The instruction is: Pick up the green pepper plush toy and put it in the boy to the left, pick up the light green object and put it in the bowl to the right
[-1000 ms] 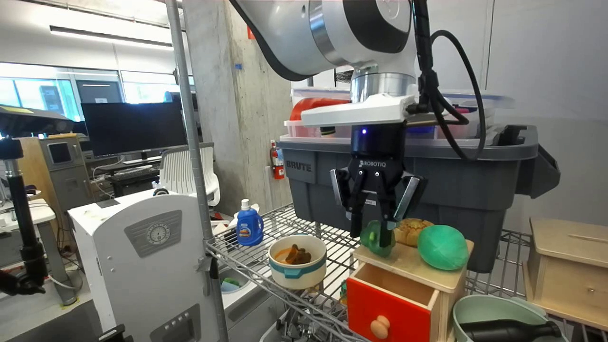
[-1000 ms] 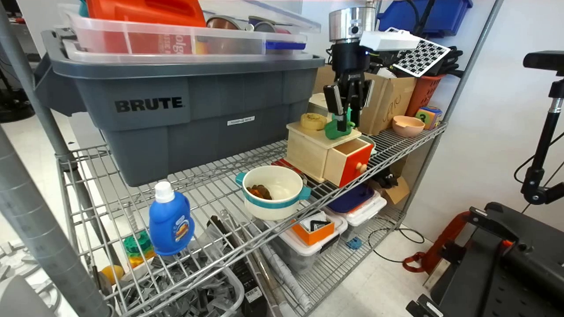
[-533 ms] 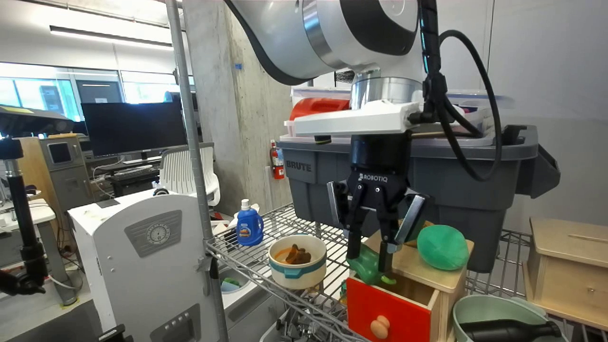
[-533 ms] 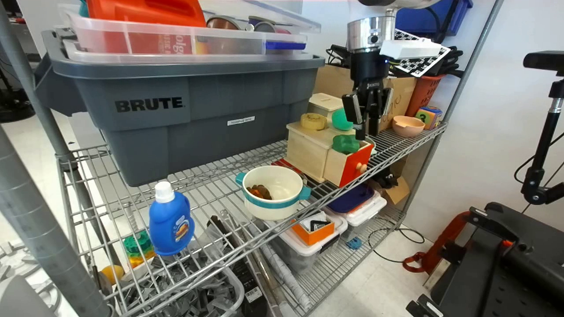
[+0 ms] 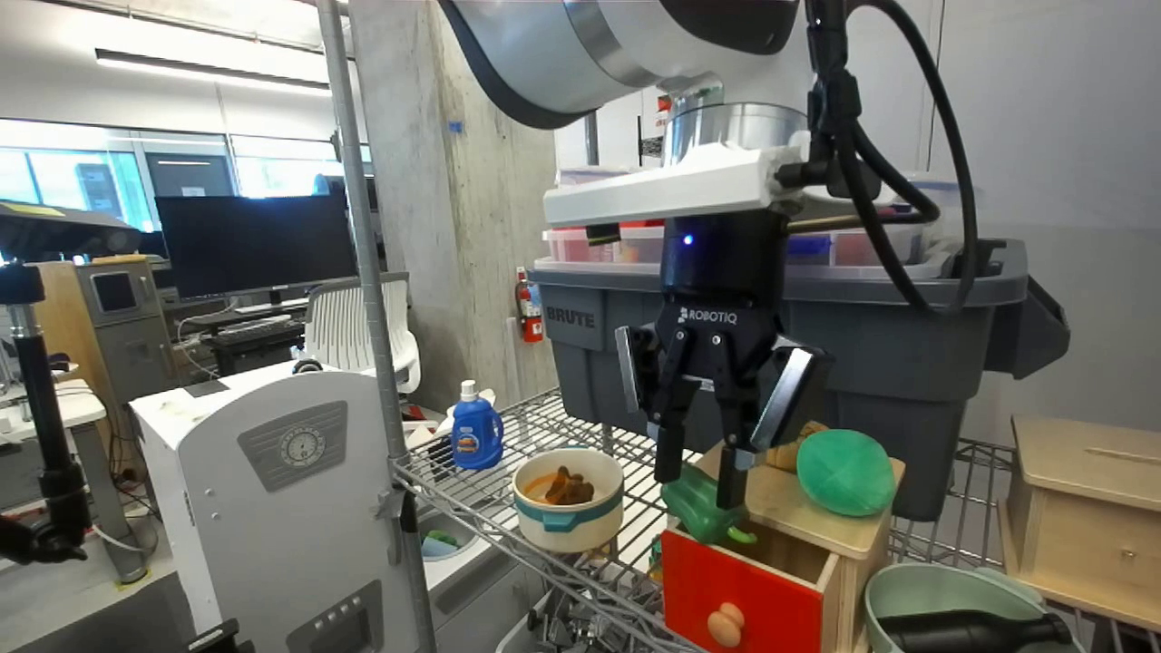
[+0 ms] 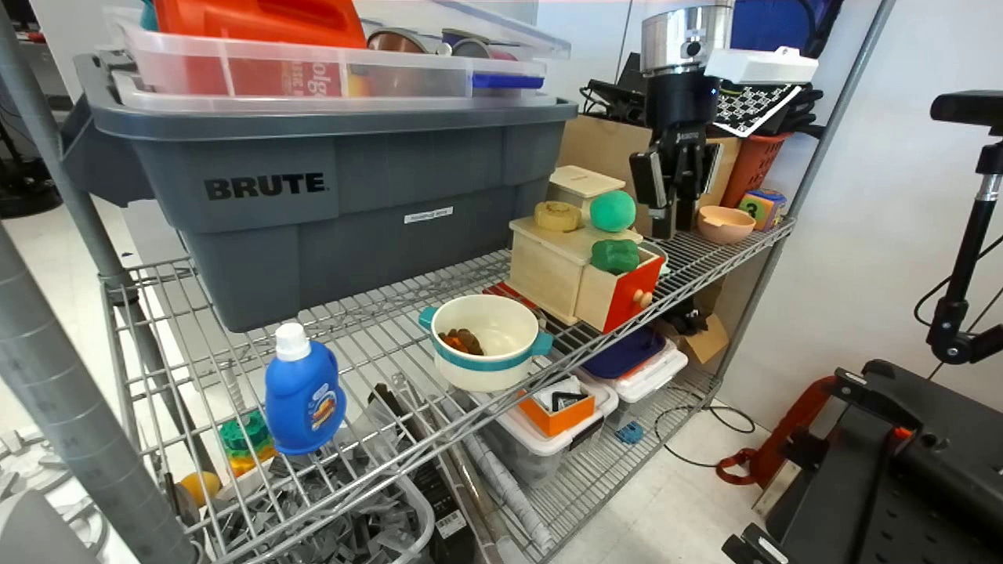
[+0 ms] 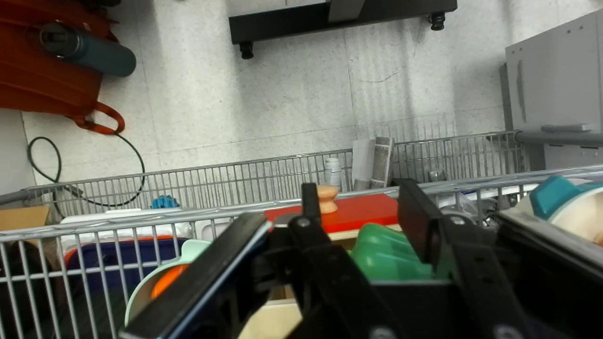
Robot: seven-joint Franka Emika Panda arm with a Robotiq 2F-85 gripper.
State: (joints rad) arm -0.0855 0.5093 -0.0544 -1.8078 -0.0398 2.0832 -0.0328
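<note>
Aslant: long axis of green pepper (image 5: 694, 509); stem (image 5: 741, 536) pointing toward grey-green bowl (image 5: 943, 588).

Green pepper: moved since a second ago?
Yes, down. In both exterior views, the green pepper has gone from over the top of the wooden box into its open drawer.

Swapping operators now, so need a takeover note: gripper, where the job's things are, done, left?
Gripper: half open, holding nothing.
Dark green plush bell pepper: in the open red-fronted wooden drawer, poking above its sides.
Smooth bright green rounded lump: on top of the wooden drawer box.
Round cream bowl with teal band (presumably the left one): brown object inside.
Round grey-green bowl (right one): black bottle-shaped object inside.
Done: no placement; neither item is in its bowl.
Left: pepper into left bowl, lump into right.
</note>
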